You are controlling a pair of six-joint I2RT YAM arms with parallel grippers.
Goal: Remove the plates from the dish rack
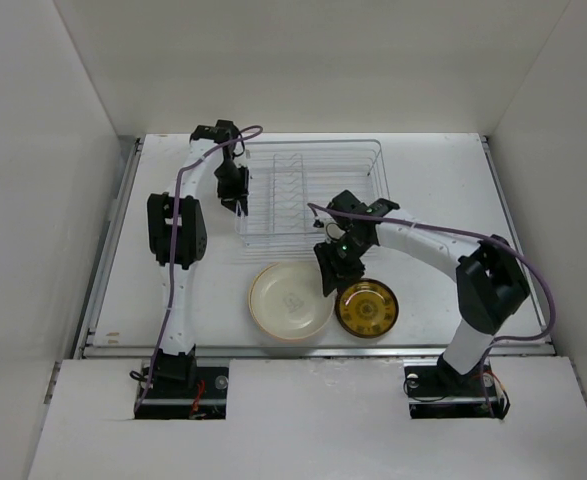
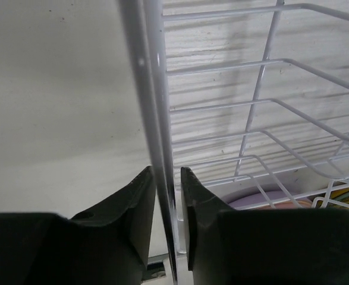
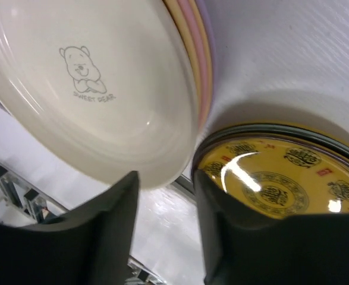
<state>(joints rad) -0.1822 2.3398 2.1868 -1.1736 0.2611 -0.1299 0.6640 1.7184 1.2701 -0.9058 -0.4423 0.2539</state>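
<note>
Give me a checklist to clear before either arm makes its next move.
1. Rack unloaded: ok, no plate shows in it from above.
2. Stack lying flat: ok, cream plate on top, on the table.
3. Amber plate down: ok, flat beside the stack; whether they touch, cannot tell.
4. Right gripper free: ok, open, holding nothing.
5. Left gripper clear of the rack: not ok, it straddles the rack's rim wire; clamped or not, cannot tell.

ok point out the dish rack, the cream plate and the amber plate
dish rack (image 1: pixel 323 190): top view, bare wire floor
cream plate (image 1: pixel 291 300): top view, its centre
amber plate (image 1: pixel 367 309): top view, its centre
</note>
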